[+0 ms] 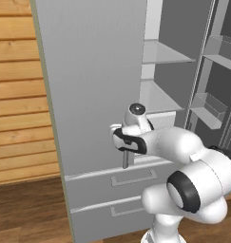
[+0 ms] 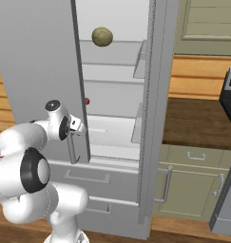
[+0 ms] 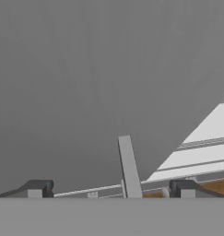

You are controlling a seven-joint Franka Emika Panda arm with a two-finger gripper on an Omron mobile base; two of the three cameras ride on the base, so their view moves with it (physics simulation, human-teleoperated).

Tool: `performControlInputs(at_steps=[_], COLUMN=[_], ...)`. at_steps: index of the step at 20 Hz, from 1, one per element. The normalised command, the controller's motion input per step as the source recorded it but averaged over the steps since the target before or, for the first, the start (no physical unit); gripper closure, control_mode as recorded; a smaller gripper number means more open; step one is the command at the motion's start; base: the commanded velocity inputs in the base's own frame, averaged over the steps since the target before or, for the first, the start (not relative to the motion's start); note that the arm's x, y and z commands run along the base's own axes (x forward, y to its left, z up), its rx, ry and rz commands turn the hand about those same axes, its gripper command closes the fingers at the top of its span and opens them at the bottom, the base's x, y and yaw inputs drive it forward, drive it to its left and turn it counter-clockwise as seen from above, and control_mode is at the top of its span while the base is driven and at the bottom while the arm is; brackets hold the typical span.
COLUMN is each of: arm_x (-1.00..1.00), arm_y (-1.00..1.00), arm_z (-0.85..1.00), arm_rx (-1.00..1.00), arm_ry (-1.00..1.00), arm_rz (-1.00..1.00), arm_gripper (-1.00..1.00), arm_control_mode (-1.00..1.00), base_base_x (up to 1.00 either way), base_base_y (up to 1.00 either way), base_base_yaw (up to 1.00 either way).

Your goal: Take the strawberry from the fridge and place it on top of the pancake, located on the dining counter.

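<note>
Your claw [image 3: 111, 189] stands wide apart and holds nothing; in the hand view its two dark tips straddle the lower end of the fridge door's vertical bar handle [image 3: 129, 168], without clearly touching it. You face the fridge [image 1: 93, 85], a tall light-grey cabinet on a dark wooden floor [image 1: 26, 209], with plank walls to the left and two drawers below. From the right base view you see past the door's edge into the white interior: the strawberry [image 2: 87, 101] sits on a middle shelf, and an olive-brown ball [image 2: 102, 37] sits on a shelf higher up. That view also shows green cabinets [image 2: 193, 182] with a brown counter beside the fridge. From the left base view you get the bins inside the other, open door [image 1: 209, 111].
</note>
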Motion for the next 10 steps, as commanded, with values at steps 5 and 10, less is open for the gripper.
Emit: performControlInputs(at_steps=[5, 10], arm_x=[0.01, 0.0], arm_y=[0.0, 0.0], arm_z=[-0.23, -0.2], arm_rx=[0.0, 0.0], arm_ry=[0.01, 0.0], arm_rz=[0.0, 0.0], arm_gripper=[1.0, 1.0], arm_control_mode=[-1.0, -1.0], base_base_x=[0.0, 0.0], base_base_y=[0.0, 0.0], base_base_yaw=[0.0, 0.0])
